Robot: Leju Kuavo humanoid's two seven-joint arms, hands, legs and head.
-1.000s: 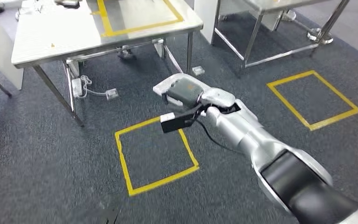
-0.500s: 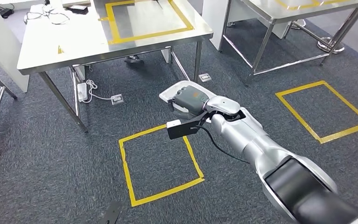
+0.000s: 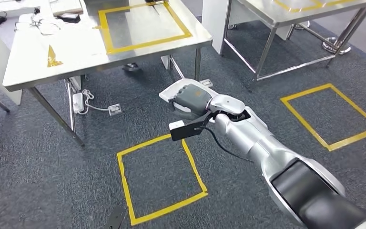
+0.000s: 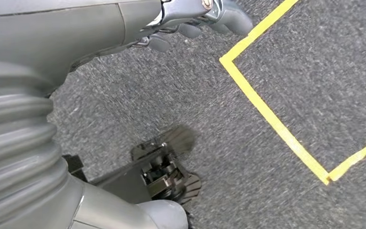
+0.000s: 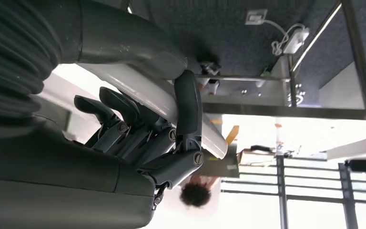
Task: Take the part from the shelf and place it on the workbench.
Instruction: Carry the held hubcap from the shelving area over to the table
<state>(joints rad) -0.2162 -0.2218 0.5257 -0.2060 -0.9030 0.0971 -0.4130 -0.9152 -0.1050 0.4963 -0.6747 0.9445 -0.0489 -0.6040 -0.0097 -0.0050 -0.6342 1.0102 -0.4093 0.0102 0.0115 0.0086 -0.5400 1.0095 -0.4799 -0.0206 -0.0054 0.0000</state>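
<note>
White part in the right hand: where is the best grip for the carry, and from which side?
Grip the white part across its thin edge, coming in from a long side, as the right hand does: thumb on one flat face, fingers on the other. It is a flat slab with rounded corners, so opposing faces likely clamp steadiest.

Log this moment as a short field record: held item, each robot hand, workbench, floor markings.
held item: white part, flat and pale, carried above the carpet
right robot hand: grips the white part, fingers wrapped over its edge
left robot hand: hangs over the carpet, fingers curled, nothing in it
workbench: steel top ahead, with a yellow tape rectangle; part not yet on it
floor markings: yellow tape square below the right robot hand
</note>
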